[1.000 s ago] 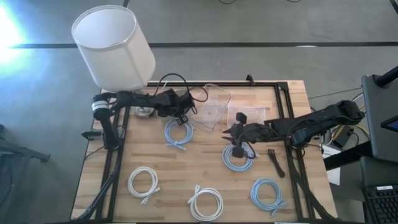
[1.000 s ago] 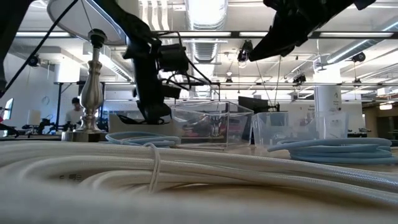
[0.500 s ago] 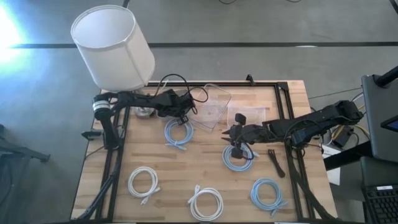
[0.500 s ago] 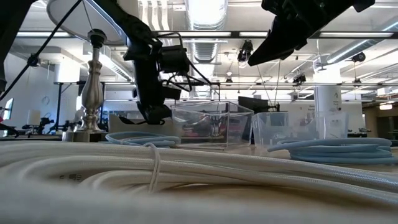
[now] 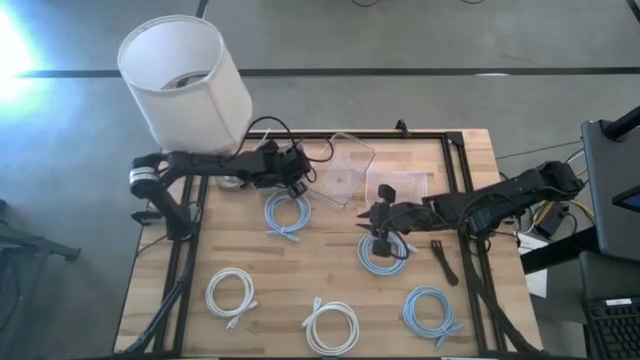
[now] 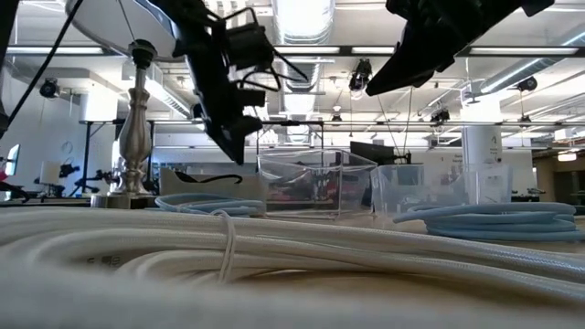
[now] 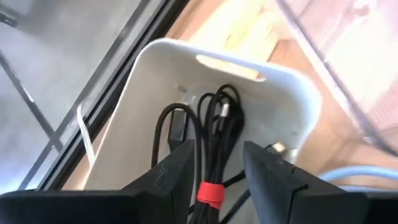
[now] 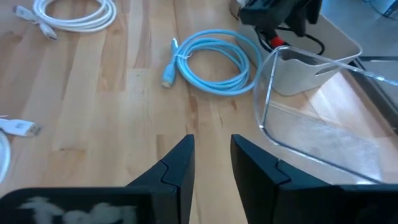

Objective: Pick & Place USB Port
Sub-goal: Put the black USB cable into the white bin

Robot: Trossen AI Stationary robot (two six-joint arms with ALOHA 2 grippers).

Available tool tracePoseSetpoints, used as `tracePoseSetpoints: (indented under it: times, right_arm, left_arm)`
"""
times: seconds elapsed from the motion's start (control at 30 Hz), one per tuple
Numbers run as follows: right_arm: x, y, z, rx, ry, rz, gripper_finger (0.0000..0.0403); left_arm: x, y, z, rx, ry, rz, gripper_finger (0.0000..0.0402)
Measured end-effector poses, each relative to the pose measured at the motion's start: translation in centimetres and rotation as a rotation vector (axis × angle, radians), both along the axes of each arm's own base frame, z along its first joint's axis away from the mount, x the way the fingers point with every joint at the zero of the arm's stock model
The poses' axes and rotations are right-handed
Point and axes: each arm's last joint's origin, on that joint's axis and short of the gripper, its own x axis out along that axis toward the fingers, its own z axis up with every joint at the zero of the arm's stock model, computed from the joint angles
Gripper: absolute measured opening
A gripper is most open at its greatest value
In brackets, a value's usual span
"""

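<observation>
Left pincer [image 7: 219, 154] parted above a white bin [image 7: 149, 81], gripping nothing. Just below and between its fingers, black USB cable [image 7: 214, 124] lying bundled inside that bin, cinched by a red tie [image 7: 208, 193]. Probably light, limp, a little springy, smooth-sheathed; best pinched across the whole bundle near the tie, never by a loose plug. Glossy black loops, one metal plug showing. Right pincer [image 8: 211, 146] parted and empty, hovering over the tabletop [image 8: 93, 93], well apart.

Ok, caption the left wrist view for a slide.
Left gripper open above a white bin holding a bundled black cable with a red tie.
</observation>
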Motion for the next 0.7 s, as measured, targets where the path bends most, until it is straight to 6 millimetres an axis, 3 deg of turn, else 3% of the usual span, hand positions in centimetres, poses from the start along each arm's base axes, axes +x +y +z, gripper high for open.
tracePoseSetpoints:
  times: [0.33,0.7]
  right_arm:
    - [-0.4,1.6,0.0,0.045,0.003,0.030,0.0105]
    - [-3.3,2.5,-1.4,0.239,0.282,-0.201,0.0117]
  left_arm:
    - [0.6,-3.5,1.0,-0.004,-0.062,-0.081,0.0138]
    - [1.6,-7.2,2.2,-0.014,-0.125,-0.172,0.0138]
